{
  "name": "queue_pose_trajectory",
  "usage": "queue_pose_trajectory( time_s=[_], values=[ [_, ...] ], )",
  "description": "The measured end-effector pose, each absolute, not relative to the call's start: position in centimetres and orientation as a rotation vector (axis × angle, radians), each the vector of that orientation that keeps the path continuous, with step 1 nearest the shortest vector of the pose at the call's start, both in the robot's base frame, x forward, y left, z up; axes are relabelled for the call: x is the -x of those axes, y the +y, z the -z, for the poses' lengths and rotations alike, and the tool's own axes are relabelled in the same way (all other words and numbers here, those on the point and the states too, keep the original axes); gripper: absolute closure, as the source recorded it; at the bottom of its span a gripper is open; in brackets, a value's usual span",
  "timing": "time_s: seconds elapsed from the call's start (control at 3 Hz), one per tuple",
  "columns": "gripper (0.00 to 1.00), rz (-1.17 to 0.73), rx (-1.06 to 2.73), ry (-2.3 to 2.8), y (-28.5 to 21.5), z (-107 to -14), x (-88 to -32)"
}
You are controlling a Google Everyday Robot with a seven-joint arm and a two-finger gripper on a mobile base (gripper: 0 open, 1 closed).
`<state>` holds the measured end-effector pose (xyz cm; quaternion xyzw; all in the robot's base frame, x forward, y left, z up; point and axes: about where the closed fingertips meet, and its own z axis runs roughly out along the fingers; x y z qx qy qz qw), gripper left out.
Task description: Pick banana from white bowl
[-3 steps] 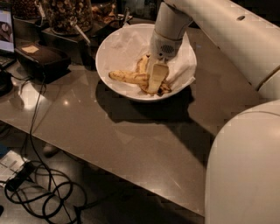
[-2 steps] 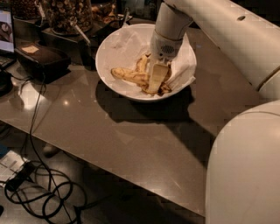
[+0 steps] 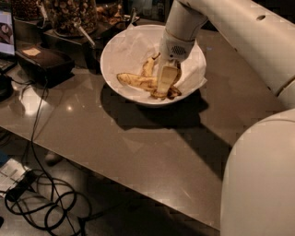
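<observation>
Change over the last second: the gripper has risen slightly. The gripper [image 3: 166, 84] sits at nearly the same spot inside the white bowl [image 3: 107, 69], low over the fruit, and its wrist shows only a slight shift. The banana [image 3: 136, 82] lies as it did, flat on the crumpled paper [image 3: 133, 46] at the near side of the bowl. Its left end is free and its right part passes under the gripper. A shorter curved banana [image 3: 148, 67] lies just behind it, also unmoved.

We cannot tell whether the gripper is released or clenched, since its tip overlaps the banana from this angle.

Reading: we judge the descent finished and the grasp step in hand. The banana is not yet lifted, so the task stands incomplete.

Risk noted: the neighbouring fruit is close enough to be caught or dragged. The table [image 3: 115, 138] and the jars of nuts [image 3: 69, 11] play no part.
</observation>
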<state>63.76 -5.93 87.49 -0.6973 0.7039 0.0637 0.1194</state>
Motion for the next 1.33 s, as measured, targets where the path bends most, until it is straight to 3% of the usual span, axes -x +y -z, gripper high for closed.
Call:
queue_pose_trajectory(
  time_s=[1.33],
  values=[
    [1.0, -0.142, 2.05, 1.902, -5.6, -92.6, -60.4]
  ],
)
